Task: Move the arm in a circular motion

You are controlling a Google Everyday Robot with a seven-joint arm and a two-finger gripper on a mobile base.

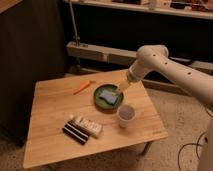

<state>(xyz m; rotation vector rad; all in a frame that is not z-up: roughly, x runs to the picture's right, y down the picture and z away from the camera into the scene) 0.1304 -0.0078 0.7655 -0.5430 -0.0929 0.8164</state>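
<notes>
Presently the arm (172, 70) reaches in from the right side of the view, its thick cream-white segments running up to a rounded joint above the far right corner of the wooden table (50, 107). From that joint the last segment slopes down and to the left, narrowing to a yellowish tip. The gripper (121, 90) sits at that tip, over the right edge of the green plate (96, 94). Whether it hangs above the rim or touches it cannot be told. Nor can it be told whether the gripper is open or closed, since the tip shows only as one tapered shape. Nothing can be seen held in it.

A blue sponge (106, 96) lies on the plate, a little left of the tip. Just in front of the plate, near the table's right side, stands a white cup (126, 114), upright with a dark inside. An orange carrot (81, 87) lies on the table behind and to the left of the plate, apart from it, and slanting from front left to back right. Nearer the front edge, a white packet (87, 126) and a dark bar (74, 133) lie side by side, both slanted the same way and touching or nearly touching.

Behind the table a grey metal rail (95, 52) runs across in front of dark shelving. The floor is speckled, and a thin cable (192, 150) curls on it at the lower right.
</notes>
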